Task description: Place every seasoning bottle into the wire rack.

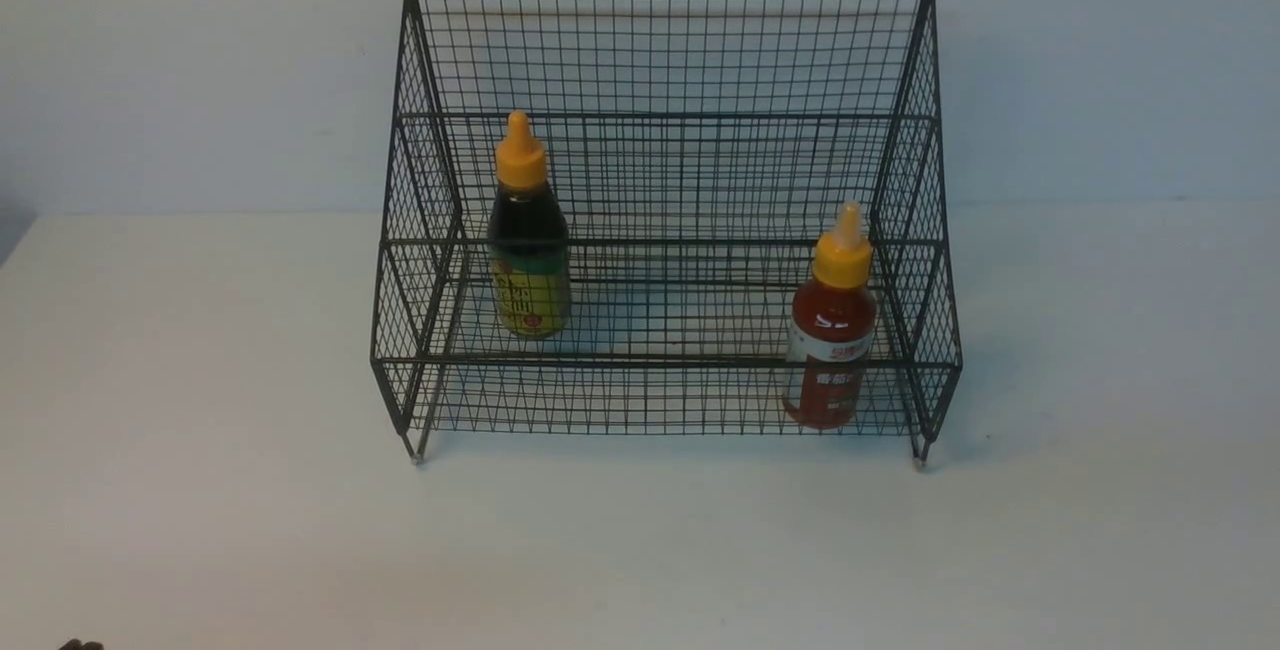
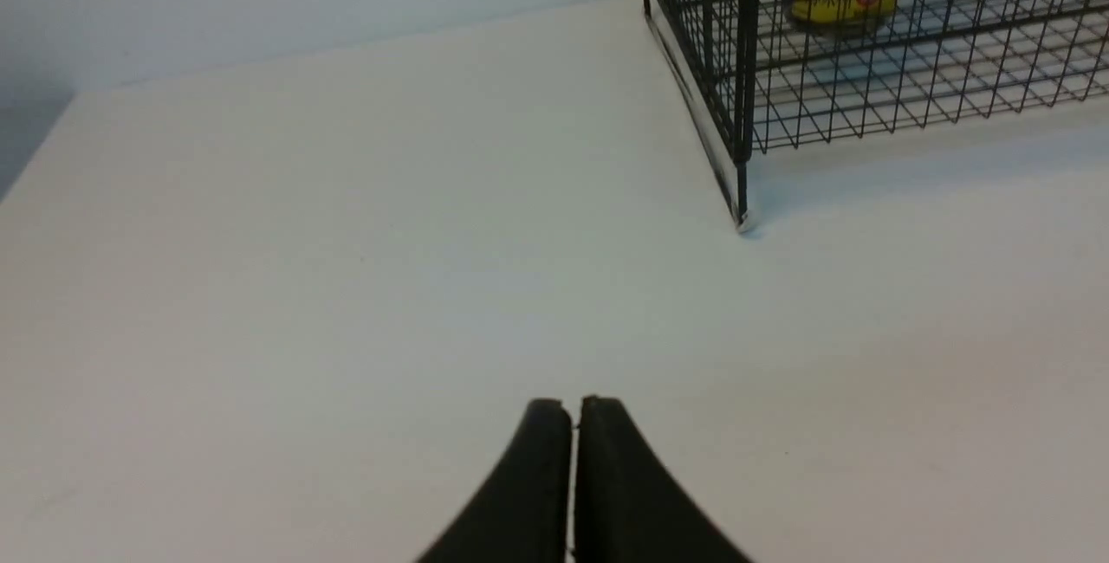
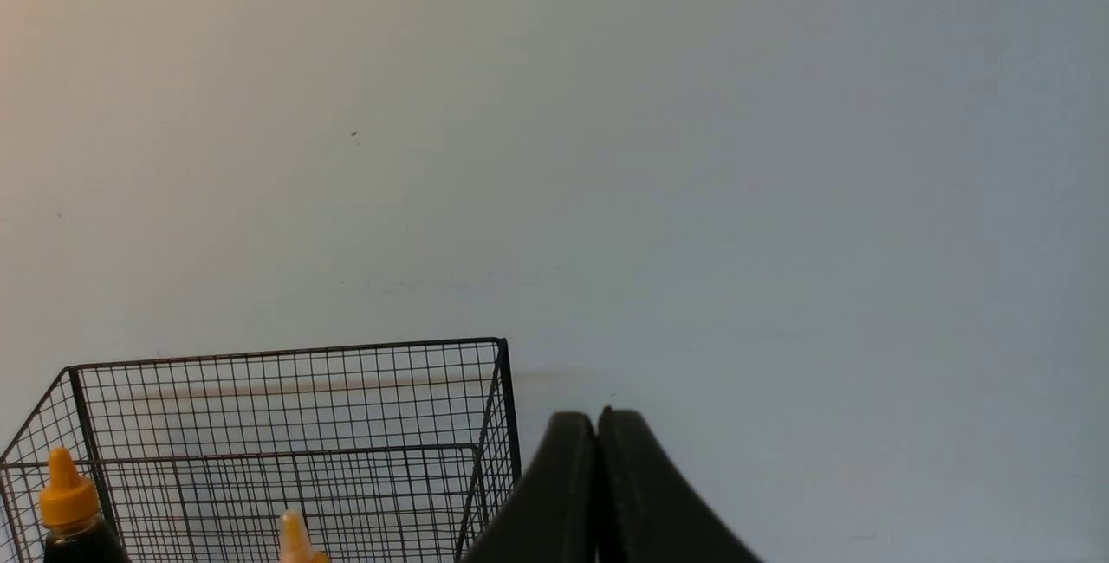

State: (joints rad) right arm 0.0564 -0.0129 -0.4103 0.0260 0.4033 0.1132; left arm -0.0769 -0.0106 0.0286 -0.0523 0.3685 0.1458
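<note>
Both seasoning bottles (image 1: 528,230) (image 1: 832,320) stand racked; both arms' jaws closed, apart.

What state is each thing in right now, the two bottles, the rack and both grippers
Dark bottle: upright, capped, on the rack's floor, further back, left side.
Red bottle: upright, capped, on the same floor, near the front, right side.
Wire rack: standing on its feet on the table, holding both bottles.
Left gripper: shut, empty, over bare table, away from the rack.
Right gripper: shut, empty, raised, clear of the rack.
</note>
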